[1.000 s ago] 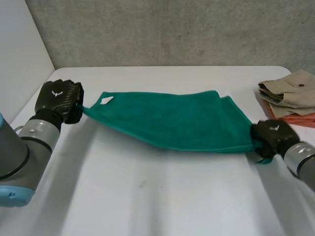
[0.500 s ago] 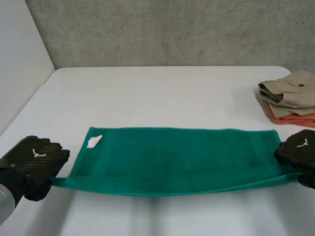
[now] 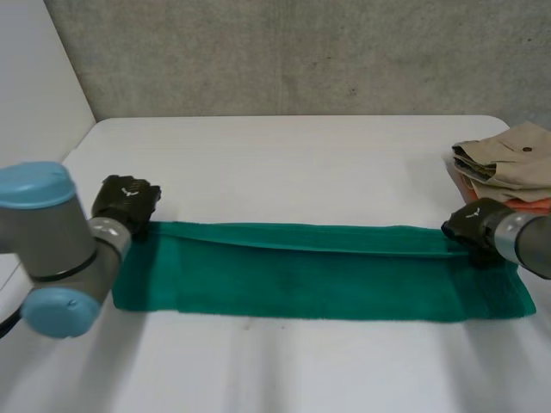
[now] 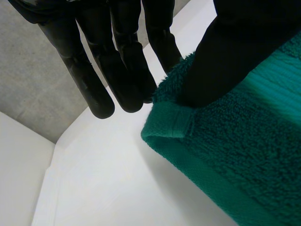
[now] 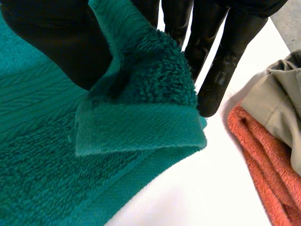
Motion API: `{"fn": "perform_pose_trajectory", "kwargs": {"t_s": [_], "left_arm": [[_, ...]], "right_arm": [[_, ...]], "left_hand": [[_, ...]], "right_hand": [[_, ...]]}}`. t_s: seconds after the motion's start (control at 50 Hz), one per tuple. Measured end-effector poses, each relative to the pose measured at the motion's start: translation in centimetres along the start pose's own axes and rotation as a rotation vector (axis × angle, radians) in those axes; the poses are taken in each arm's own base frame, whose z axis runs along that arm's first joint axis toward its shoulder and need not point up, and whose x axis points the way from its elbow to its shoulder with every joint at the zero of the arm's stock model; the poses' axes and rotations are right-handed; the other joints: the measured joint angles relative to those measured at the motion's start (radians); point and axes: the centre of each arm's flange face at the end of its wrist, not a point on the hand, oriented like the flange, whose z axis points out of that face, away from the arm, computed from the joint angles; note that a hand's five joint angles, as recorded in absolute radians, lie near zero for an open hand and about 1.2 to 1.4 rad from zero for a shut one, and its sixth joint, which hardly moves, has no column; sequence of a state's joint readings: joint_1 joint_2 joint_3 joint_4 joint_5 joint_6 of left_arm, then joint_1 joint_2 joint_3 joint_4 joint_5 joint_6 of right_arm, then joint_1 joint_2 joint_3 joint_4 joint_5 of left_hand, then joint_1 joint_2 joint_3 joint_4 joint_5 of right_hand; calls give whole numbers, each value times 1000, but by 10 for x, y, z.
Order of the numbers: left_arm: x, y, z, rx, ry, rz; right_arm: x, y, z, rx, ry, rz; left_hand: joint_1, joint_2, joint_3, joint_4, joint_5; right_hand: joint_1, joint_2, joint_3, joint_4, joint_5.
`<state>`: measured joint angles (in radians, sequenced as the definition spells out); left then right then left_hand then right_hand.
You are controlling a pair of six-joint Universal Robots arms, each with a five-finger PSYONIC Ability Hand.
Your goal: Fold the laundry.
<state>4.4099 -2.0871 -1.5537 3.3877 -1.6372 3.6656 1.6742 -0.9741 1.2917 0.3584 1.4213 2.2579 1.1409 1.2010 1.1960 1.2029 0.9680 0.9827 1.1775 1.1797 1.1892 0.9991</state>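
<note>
Green towel (image 3: 318, 271) is down flat on the table (image 3: 284, 155) now, a long narrow band running side to side, doubled over lengthwise. Half a sec ago it lay open w/ the near edge held up by both hands close to the robot. Since then that edge has been carried across to the far side, so the white tag that showed near the left end is covered.

Left end first: left hand (image 3: 126, 200) sits at the far-left corner, straight fingers one side of the corner & thumb on the other, so it's pinching the towel, not let go. Along the middle, the carried edge looks close to the far edge at the left but drifts a little short of it toward the right. Right end: right hand (image 3: 469, 225) at the far-right corner, same story, corner bunched between thumb & fingers. Just beyond it is a pile of folded clothes (image 3: 508, 159), beige over orange, near the towel's end.

For the job, imo: first fold is basically made. Next wd be releasing both corners, maybe squaring the right end, then folding end to end.
</note>
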Motion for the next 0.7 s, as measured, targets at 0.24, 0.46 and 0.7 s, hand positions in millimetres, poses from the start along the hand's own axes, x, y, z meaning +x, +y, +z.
{"fn": "perform_pose_trajectory", "kwargs": {"t_s": [0.24, 0.46, 0.7], "left_arm": [[30, -5, 40, 86, 7, 12], [11, -24, 36, 139, -79, -8], [-13, -33, -6, 148, -105, -113]], "right_arm": [[12, -10, 23, -49, 118, -26], [32, -25, -10, -6, 234, 60], [40, -14, -71, 145, 232, 149]], "left_hand": [[-447, -448, -438, -450, -392], [-703, -774, -759, -784, -726], [-703, -778, -759, -789, -732]], "right_hand": [[-559, -623, -616, -617, -592], [-779, -957, -964, -953, -928], [-779, -957, -964, -953, -928]]}}
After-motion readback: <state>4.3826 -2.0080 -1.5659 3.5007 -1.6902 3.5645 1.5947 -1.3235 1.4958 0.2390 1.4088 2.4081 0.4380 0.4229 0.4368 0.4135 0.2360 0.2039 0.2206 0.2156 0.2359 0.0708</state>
